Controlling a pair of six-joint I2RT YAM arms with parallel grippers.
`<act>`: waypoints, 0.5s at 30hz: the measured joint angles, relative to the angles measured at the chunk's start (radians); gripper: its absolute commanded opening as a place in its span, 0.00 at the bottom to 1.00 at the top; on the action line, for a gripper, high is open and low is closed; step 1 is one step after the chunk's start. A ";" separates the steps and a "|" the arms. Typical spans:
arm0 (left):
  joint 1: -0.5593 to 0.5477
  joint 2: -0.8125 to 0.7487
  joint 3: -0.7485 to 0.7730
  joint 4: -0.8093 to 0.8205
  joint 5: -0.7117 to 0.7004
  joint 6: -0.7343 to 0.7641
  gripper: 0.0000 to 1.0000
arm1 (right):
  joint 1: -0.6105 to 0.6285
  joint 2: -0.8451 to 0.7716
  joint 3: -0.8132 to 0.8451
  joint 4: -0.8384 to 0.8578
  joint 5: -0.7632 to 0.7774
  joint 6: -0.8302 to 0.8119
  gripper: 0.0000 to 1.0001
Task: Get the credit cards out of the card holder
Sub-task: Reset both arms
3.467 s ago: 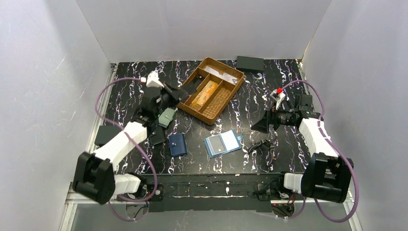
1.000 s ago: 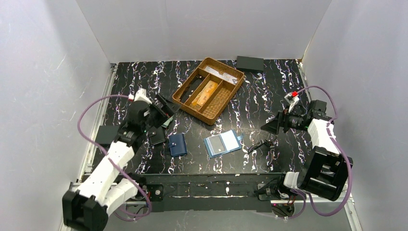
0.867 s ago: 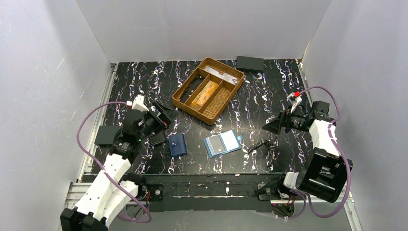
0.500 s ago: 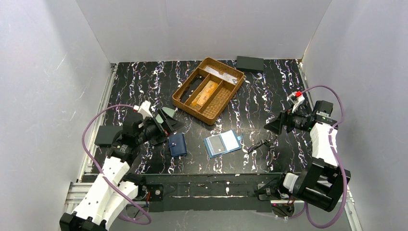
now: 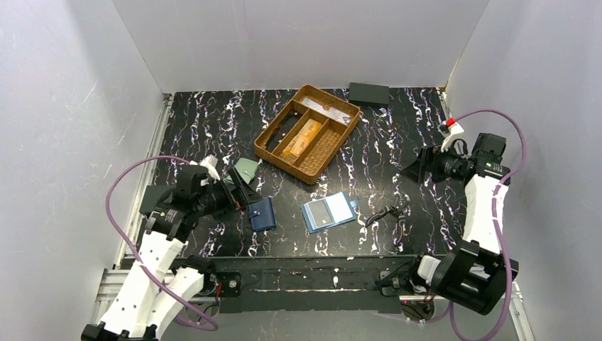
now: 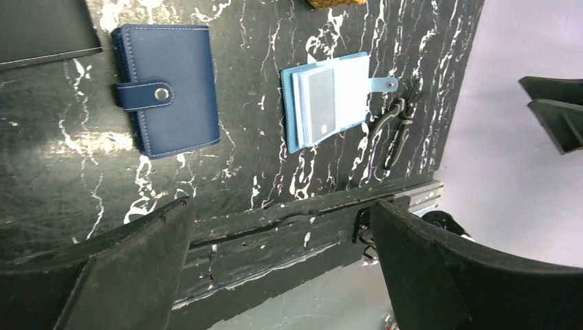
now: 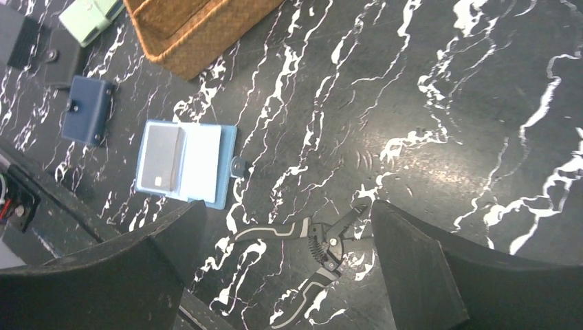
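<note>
The light blue card holder (image 5: pixel 329 212) lies open and flat near the table's front, its grey inner panel facing up and its snap tab pointing right; it also shows in the wrist views (image 6: pixel 330 100) (image 7: pixel 184 163). Orange-gold credit cards (image 5: pixel 302 136) lie in the middle compartment of the wicker basket (image 5: pixel 336 138). My left gripper (image 5: pixel 240 190) (image 6: pixel 280 206) hangs open and empty to the holder's left, above the navy wallet. My right gripper (image 5: pixel 415 170) (image 7: pixel 287 206) is open and empty, far to the holder's right.
A navy wallet (image 5: pixel 263 213) lies left of the holder, with a pale green wallet (image 5: pixel 247 170) behind it. Black pliers (image 5: pixel 387 212) lie right of the holder. A black box (image 5: pixel 368 93) sits at the back and a flat black case (image 5: pixel 152 197) at the left edge.
Both arms have drawn back: the left gripper toward the near left, partly over the green wallet, and the right gripper toward the right wall. Both stay open. The holder has not moved.
</note>
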 measured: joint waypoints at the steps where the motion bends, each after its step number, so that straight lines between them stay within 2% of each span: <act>1: 0.000 -0.001 0.016 -0.027 -0.010 0.010 0.98 | 0.000 -0.004 0.013 0.001 0.016 0.019 0.98; 10: 0.000 -0.102 0.130 -0.132 -0.093 0.065 0.98 | -0.005 -0.041 0.108 0.018 0.066 0.212 0.98; 15: 0.000 -0.103 0.244 -0.152 -0.128 0.117 0.98 | -0.005 -0.047 0.194 0.002 0.010 0.226 0.98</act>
